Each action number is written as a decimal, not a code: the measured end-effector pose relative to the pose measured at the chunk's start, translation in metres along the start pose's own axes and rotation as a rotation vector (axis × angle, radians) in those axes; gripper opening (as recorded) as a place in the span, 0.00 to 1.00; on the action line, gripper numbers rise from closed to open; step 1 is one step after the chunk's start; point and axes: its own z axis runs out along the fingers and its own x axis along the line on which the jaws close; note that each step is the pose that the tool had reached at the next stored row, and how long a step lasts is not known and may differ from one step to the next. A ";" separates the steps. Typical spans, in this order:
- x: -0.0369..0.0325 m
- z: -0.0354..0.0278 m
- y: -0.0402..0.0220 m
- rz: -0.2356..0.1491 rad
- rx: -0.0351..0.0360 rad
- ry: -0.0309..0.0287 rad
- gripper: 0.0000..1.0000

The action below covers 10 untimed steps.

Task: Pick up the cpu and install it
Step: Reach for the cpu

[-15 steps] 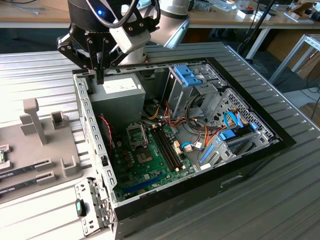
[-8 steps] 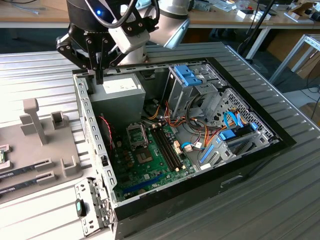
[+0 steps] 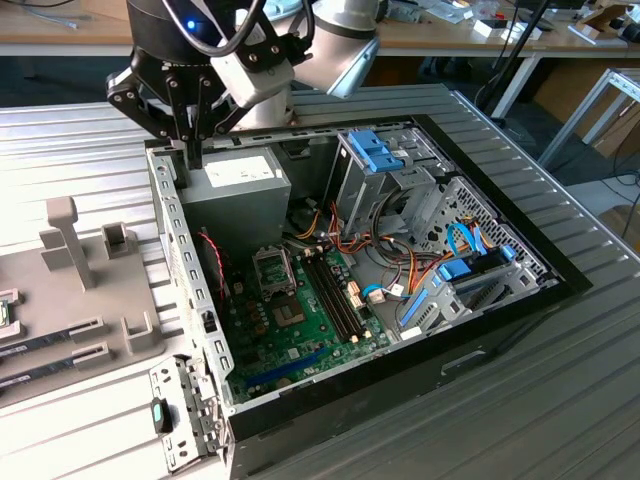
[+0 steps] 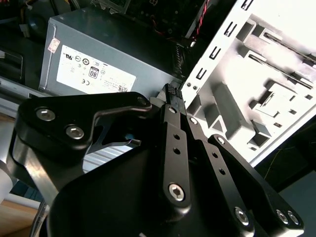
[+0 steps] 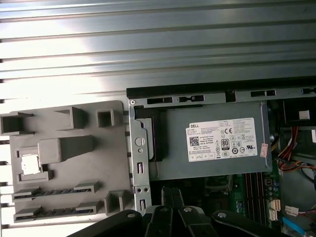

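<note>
Cpu seemingly sits slotted in its grey holder for pickup; we see the gripper pressed together, empty.

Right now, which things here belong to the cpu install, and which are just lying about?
Job in hand:
- cpu, sitting in the grey holder
- socket on the motherboard
- claw, shut, by the case wall

Lying about:
- power supply
- memory sticks
- drive cage
- cables
</note>
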 end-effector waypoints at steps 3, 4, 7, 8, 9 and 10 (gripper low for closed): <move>0.0012 0.0000 -0.0001 0.000 0.0000 0.0000 0.11; 0.0014 -0.0001 -0.0001 0.000 0.0001 0.0001 0.11; 0.0023 -0.0001 -0.0002 0.000 0.0000 0.0000 0.11; 0.0025 -0.0001 -0.0002 0.000 0.0000 0.0001 0.11; 0.0026 -0.0001 -0.0002 0.000 0.0001 0.0001 0.11; 0.0028 -0.0001 -0.0002 0.000 0.0000 0.0000 0.11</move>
